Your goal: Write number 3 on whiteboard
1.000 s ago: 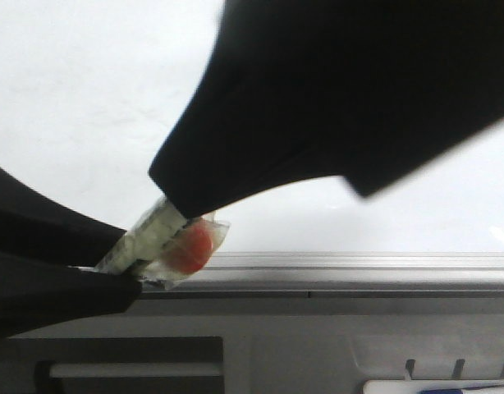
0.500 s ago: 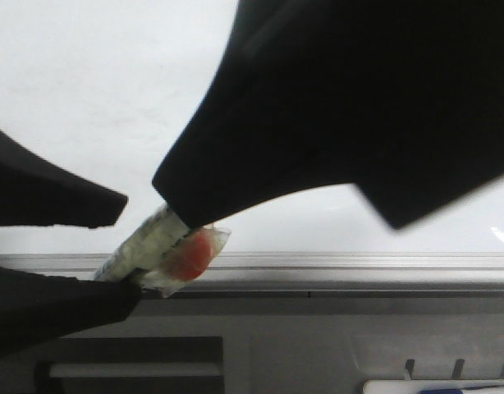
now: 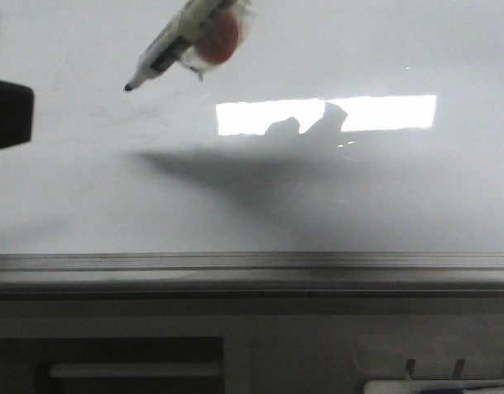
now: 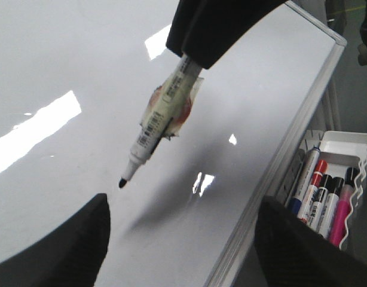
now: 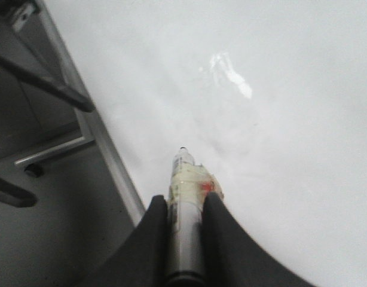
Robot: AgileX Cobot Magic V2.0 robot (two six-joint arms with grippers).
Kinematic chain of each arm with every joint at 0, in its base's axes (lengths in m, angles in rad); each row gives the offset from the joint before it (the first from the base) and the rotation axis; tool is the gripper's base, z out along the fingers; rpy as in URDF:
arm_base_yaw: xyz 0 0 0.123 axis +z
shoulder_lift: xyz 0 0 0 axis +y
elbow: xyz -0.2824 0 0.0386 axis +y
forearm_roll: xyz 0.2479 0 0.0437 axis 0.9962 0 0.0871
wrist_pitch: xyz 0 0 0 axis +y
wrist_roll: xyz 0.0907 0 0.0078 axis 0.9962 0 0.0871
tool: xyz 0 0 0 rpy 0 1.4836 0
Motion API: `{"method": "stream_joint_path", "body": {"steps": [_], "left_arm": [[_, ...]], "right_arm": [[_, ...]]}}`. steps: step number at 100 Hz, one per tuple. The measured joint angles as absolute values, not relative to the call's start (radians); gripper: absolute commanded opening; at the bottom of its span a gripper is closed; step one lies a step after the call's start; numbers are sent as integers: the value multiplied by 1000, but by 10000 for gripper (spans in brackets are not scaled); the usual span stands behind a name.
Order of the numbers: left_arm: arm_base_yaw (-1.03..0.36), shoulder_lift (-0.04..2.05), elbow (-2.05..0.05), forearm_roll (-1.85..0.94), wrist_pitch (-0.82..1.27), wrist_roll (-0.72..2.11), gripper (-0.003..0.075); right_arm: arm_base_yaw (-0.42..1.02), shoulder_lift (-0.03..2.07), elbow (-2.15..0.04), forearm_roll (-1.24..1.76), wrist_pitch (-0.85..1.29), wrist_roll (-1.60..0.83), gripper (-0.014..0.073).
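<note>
Front view | right claw (image 5: pixel 184 206) clamped on marker (image 3: pixel 180 39), tip down-left over whiteboard (image 3: pixel 252 197) | left claw apart

- The whiteboard (image 3: pixel 334 197) was glossy and smooth, mirroring a bright light patch.
- Its rail edge (image 3: pixel 252 264) looked like brushed grey metal.
- The marker pen (image 4: pixel 162 113) had a smooth plastic barrel wrapped in crinkled clear tape.
- The right gripper's fingers (image 5: pixel 222 239) were matt black.
- The marker tray (image 4: pixel 345 149) looked like white plastic.
</note>
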State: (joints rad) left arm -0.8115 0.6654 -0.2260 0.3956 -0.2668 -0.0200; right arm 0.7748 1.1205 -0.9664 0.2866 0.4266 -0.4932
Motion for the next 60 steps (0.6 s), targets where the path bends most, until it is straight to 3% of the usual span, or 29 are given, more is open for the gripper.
{"method": "stream_joint_path", "body": {"steps": [13, 60], "left_arm": [[-812, 612, -226, 365, -223, -20, 418], [-812, 600, -226, 355, -203, -20, 419]], "right_arm": [[730, 1130, -1000, 287, 428, -493, -61], [703, 1249, -1095, 228, 447, -493, -61]]}}
